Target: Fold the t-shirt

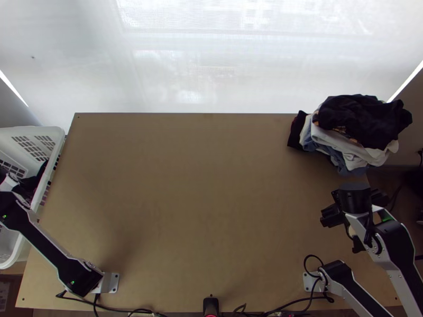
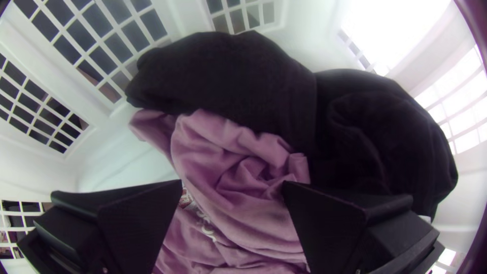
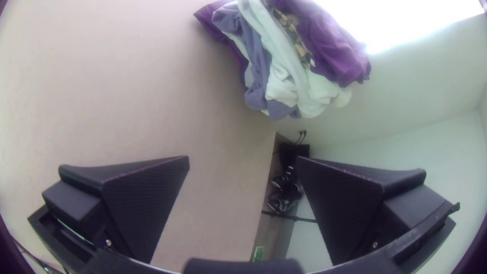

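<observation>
At the left edge of the top view, my left gripper (image 1: 7,184) is over the white basket. In the left wrist view the left gripper (image 2: 232,183) is open above bunched clothes: a pink-purple garment (image 2: 238,218) with a small light print lies between and beyond the fingers, beside black cloth (image 2: 228,76). My right gripper (image 1: 354,199) is over the table's right side, nearer the table's front than the pile of clothes. The right wrist view shows the right gripper (image 3: 243,158) open, with nothing between its fingers. No spread t-shirt lies on the table (image 1: 201,201).
A pile of loosely stacked clothes (image 1: 343,142), dark on top, stands at the table's far right corner. The white basket (image 1: 45,134) with grid walls stands along the left edge. Cables (image 1: 132,310) run along the near edge past a small black device (image 1: 211,305).
</observation>
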You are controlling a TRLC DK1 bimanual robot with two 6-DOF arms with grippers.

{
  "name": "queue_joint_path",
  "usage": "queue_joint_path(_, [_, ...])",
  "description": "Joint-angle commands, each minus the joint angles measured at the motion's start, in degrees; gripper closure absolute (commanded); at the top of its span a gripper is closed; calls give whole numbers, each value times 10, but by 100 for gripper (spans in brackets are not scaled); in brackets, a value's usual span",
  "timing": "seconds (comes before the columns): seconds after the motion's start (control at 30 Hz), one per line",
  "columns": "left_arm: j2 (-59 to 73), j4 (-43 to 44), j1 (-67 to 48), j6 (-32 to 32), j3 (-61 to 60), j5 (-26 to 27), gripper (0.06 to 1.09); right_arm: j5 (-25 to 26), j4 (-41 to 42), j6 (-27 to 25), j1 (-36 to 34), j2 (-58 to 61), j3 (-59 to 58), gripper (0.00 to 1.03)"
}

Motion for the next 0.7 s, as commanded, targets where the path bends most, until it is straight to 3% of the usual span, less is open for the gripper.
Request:
queue_joint_path(0.0, [44,-3,-8,-7,30,-4,22,-2,-4,-2,-6,2,-9,5])
queue_joint_path(0.07, [45,-6,-8,-12,26,-4,37,-1,-4,-2,-6,3,-9,5])
queue_joint_path(0.23, [43,-17,-2,-14,24,0,102,-2,-5,1,-7,2,-8,5])
queue_joint_path(0.33, [11,-30,3,-28,5,7,105,-2,-5,4,-7,2,-9,5])
queue_joint_path(0.43, [-45,-67,13,-62,-7,49,105,-2,0,6,-6,3,-8,5])
queue_joint_path(0.67, [-276,-121,44,-119,-105,201,105,-3,17,8,1,2,-3,5])
